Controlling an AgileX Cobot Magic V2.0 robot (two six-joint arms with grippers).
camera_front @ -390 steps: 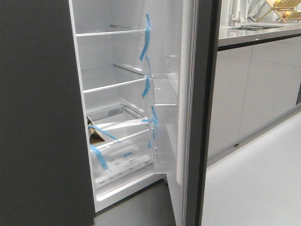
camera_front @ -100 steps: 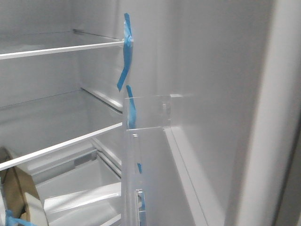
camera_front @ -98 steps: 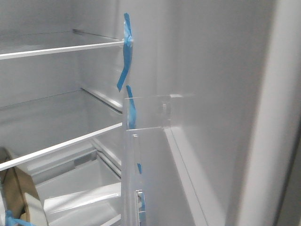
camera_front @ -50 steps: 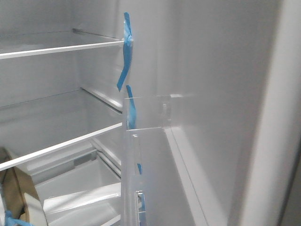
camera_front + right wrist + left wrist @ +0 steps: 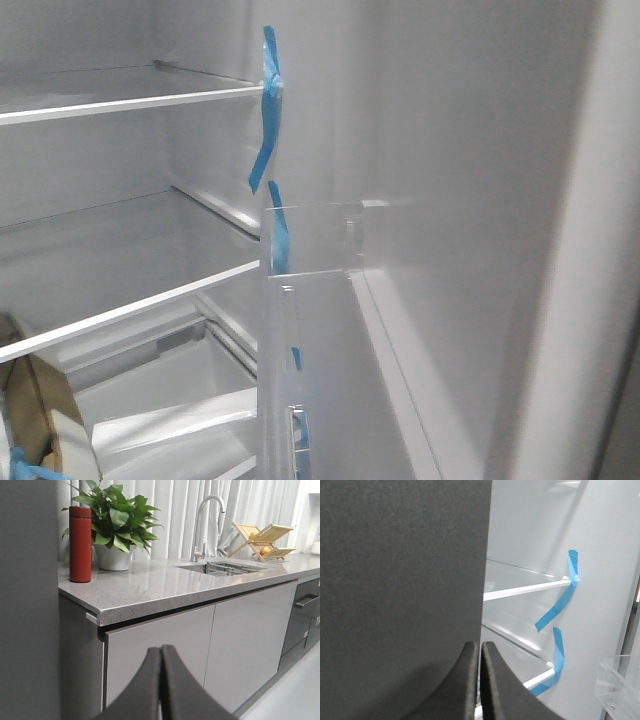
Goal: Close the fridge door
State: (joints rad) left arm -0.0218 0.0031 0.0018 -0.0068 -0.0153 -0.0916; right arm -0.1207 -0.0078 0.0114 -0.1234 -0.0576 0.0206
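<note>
The fridge door (image 5: 450, 200) stands open at the right of the front view. Its white inside faces me, with a clear plastic bin (image 5: 310, 240) and blue tape strips (image 5: 268, 120). In the right wrist view its matte dark grey outside (image 5: 27, 605) fills one side. My right gripper (image 5: 161, 650) is shut and empty, next to that face and apart from it. My left gripper (image 5: 480, 645) is shut and empty at the edge of the fridge's other dark grey panel (image 5: 400, 590). A corner of the door bin (image 5: 620, 680) shows there. No gripper shows in the front view.
Glass shelves (image 5: 130, 100) and a lower drawer (image 5: 170, 420) fill the fridge's inside, with a brown carton (image 5: 35, 410) low down. Beyond the door are a grey counter (image 5: 150, 590), glossy cabinet fronts (image 5: 160, 630), a red bottle (image 5: 80, 544), a plant (image 5: 115, 525), a tap (image 5: 200, 525) and a dish rack (image 5: 262, 537).
Since 3.9 s ago the front view has come far closer to the fridge's inside. Over the last second the view hardly shifts; the door's outer edge drifts slightly right.
</note>
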